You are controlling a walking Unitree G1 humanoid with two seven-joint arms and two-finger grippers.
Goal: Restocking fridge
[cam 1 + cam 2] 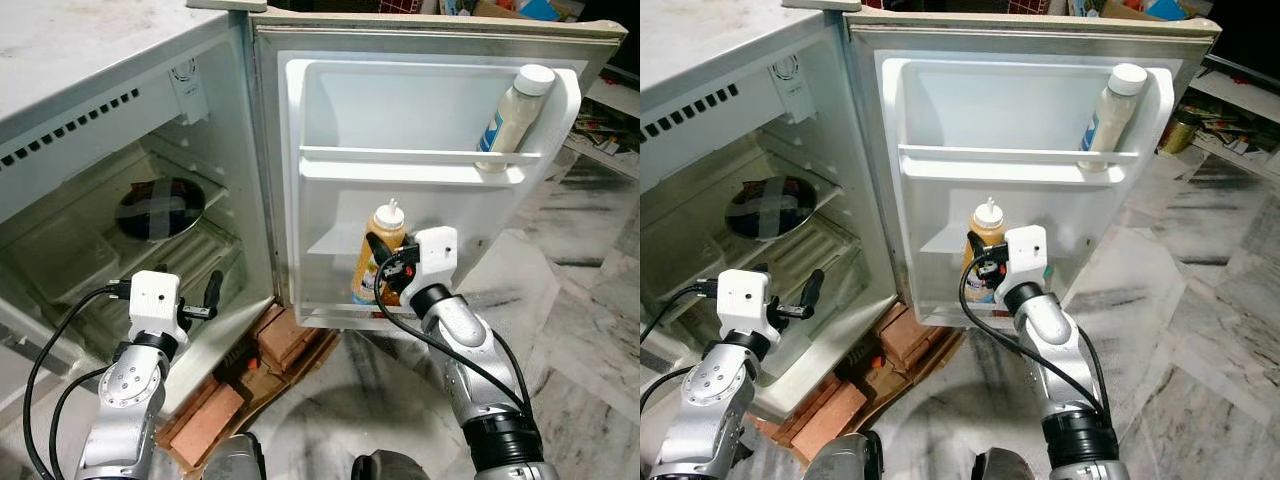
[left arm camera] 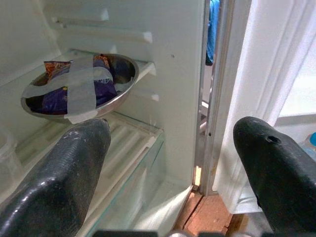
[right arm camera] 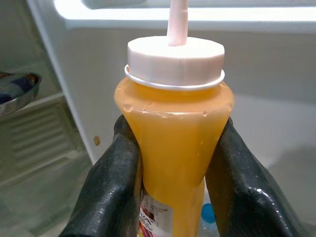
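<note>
The right end effector [image 1: 385, 272] is clamped on the orange sauce bottle [image 1: 384, 250], one black finger on each side of its body just under the white cap — a grip low enough to keep the nozzle upright and free; the bottle stands vertical at the lower door shelf [image 1: 340, 312] of the open fridge door [image 1: 420, 180], near that shelf's middle, and whether its base already rests on the shelf cannot be told; holding it by the shoulder likely lets it slide down behind the shelf's front rail without the fingers fouling the door. In the right wrist view a small blue cap [image 3: 208, 214] shows below the bottle, so something else seems to sit in that shelf already.

The upper door shelf [image 1: 420, 157] carries a tall pale bottle with a white cap [image 1: 512, 115], leaning into its far right corner, held in by the rail.

The left end effector [image 1: 190, 305] hovers at the front edge of the fridge compartment, fingers spread apart and gripping nothing — probably waiting its turn; ahead of it, on the inner shelf [image 2: 128, 136], sits a steel bowl [image 2: 81, 86] holding purple packets, sealed across the top with crossed strips of tape; the fridge stands on bricks [image 1: 285, 340].
</note>
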